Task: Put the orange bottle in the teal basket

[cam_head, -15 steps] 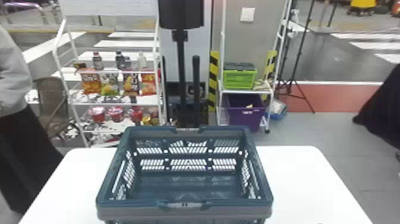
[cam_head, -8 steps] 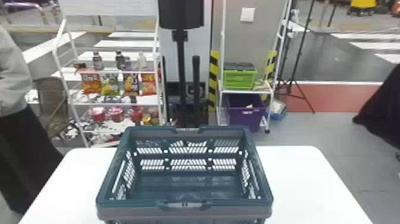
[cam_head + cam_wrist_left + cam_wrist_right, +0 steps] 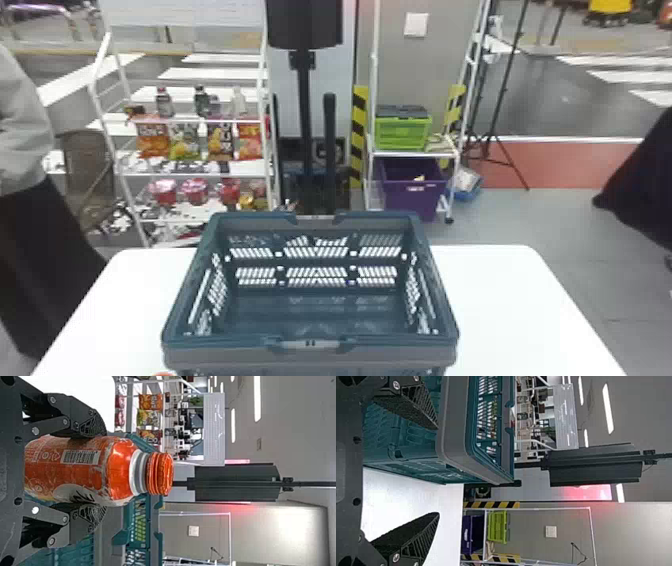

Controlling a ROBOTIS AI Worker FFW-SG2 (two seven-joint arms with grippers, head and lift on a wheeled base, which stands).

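The teal basket (image 3: 310, 355) stands on the white table with its inside open to view and nothing in it. At the bottom edge of the head view, left of the basket's front corner, a bit of the orange bottle (image 3: 163, 373) peeks in. In the left wrist view my left gripper (image 3: 93, 471) is shut on the orange bottle (image 3: 119, 469), one finger on each side of its body, cap beyond the fingertips; the basket (image 3: 119, 534) is behind it. My right gripper (image 3: 437, 471) stands open near the basket (image 3: 455, 427), nothing between its fingers.
The white table (image 3: 510, 300) extends on both sides of the basket. Behind it stand a snack shelf (image 3: 195, 175), a black pole stand (image 3: 304, 125) and a rack with a green crate (image 3: 402, 132) and a purple bin (image 3: 412, 195).
An orange bit of the bottle has come into the head view at the bottom edge, left of the basket's front corner. The basket has stayed in place.
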